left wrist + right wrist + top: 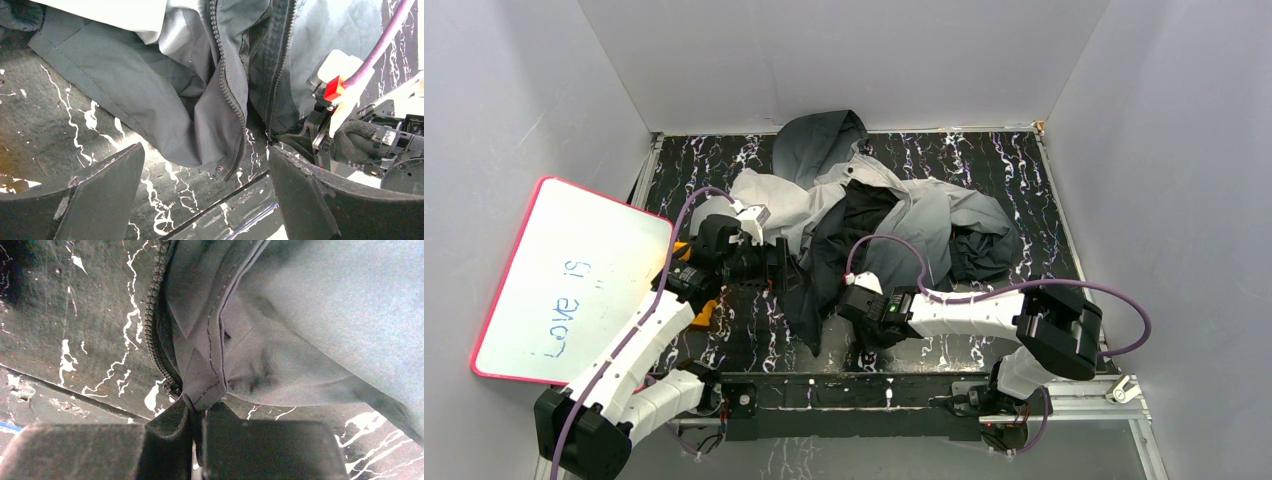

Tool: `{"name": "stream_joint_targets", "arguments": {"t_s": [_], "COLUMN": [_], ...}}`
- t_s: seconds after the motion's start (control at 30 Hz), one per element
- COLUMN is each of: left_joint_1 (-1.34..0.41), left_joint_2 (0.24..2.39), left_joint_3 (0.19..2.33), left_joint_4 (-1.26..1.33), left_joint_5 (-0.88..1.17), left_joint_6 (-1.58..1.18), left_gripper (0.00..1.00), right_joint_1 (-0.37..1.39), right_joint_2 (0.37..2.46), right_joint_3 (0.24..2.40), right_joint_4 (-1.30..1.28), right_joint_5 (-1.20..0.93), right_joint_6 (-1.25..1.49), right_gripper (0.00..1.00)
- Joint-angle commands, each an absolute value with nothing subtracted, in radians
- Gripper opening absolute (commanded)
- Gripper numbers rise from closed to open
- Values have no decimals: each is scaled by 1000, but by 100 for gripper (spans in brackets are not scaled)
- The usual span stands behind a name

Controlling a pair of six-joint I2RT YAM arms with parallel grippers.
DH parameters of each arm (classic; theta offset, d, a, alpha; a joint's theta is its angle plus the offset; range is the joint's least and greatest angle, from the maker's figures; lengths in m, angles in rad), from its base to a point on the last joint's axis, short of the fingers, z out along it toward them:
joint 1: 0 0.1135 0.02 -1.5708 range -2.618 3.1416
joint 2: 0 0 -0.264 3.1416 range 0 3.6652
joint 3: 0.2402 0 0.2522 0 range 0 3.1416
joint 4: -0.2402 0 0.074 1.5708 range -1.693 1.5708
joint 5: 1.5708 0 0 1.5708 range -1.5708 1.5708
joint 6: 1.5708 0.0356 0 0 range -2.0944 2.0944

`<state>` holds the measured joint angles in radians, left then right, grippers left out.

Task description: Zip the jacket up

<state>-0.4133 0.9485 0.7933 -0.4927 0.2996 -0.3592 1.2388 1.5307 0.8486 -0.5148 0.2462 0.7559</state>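
The jacket lies crumpled and open on the marbled table, light grey with dark lining, hood at the back. My left gripper is open at the jacket's lower left front edge. In the left wrist view the left gripper hangs just short of a hem corner with a snap and a zipper row. My right gripper is shut on the other lower hem corner of the jacket, beside its zipper teeth.
A whiteboard with a pink rim leans at the left of the table. White walls close in the back and both sides. The table's front rail runs between the arm bases. The right arm's purple cable loops over the jacket.
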Motion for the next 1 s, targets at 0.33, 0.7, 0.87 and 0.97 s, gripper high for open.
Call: {"name": "stream_joint_targets", "arguments": {"t_s": [0.33, 0.7, 0.87, 0.97], "left_joint_1": [-410, -416, -458, -521], "left_joint_2": [943, 933, 914, 941], "left_joint_3": [799, 763, 723, 728], "left_joint_4": [-467, -332, -217, -198], "left_joint_5": [384, 701, 720, 656], "left_joint_6": [-380, -482, -591, -608], "left_gripper": [94, 92, 92, 90], "right_joint_1": [1146, 1124, 1124, 1124], "right_joint_2": [1271, 1068, 1054, 1061], "right_joint_3": [776, 688, 676, 679], "right_joint_4": [-342, -152, -134, -146], "right_joint_5": [219, 298, 311, 310], "right_joint_6": [771, 741, 766, 794], "right_gripper": [0, 0, 0, 0]}}
